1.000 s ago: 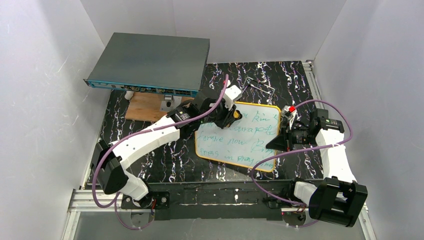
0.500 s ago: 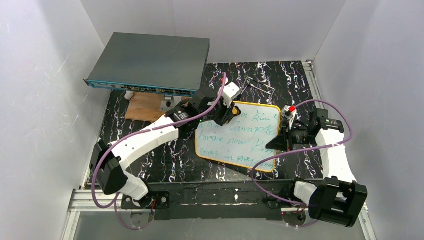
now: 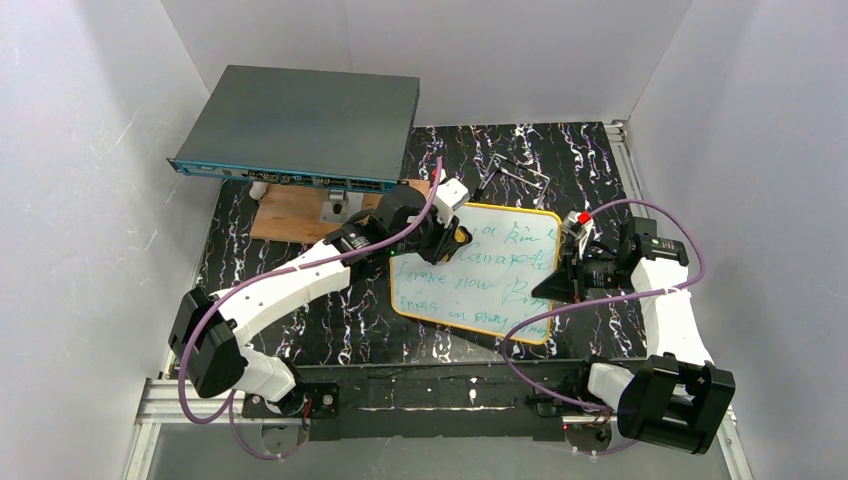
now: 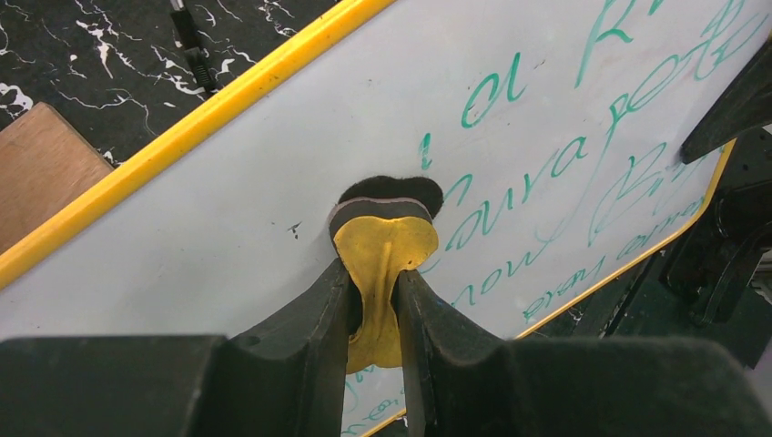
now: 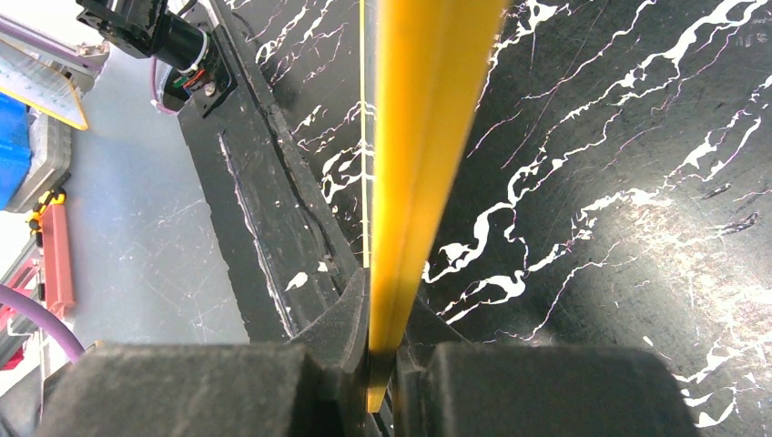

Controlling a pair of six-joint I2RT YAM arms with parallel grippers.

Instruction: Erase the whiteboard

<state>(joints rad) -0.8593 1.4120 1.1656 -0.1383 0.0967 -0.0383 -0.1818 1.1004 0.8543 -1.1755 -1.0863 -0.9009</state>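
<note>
The whiteboard [image 3: 500, 275], white with a yellow frame and green handwriting, is held tilted above the black marbled table. My left gripper [image 3: 450, 236] is over its upper left corner, shut on a yellow eraser [image 4: 383, 244] whose dark felt presses on the board [image 4: 228, 209]. The board left of the eraser is blank. My right gripper [image 3: 566, 266] is shut on the board's right edge. In the right wrist view the yellow frame [image 5: 428, 137] runs edge-on between my closed fingers [image 5: 350, 314].
A dark-grey flat box [image 3: 300, 125] stands at the back left, over a brown wooden board [image 3: 290, 212]. A small metal tool [image 3: 520, 168] lies behind the whiteboard. White walls close in the left, right and back. The black mounting rail [image 3: 440, 385] runs along the near edge.
My left gripper has slid the eraser leftward along the top of the whiteboard toward its upper left corner. The right arm and the board have not moved.
</note>
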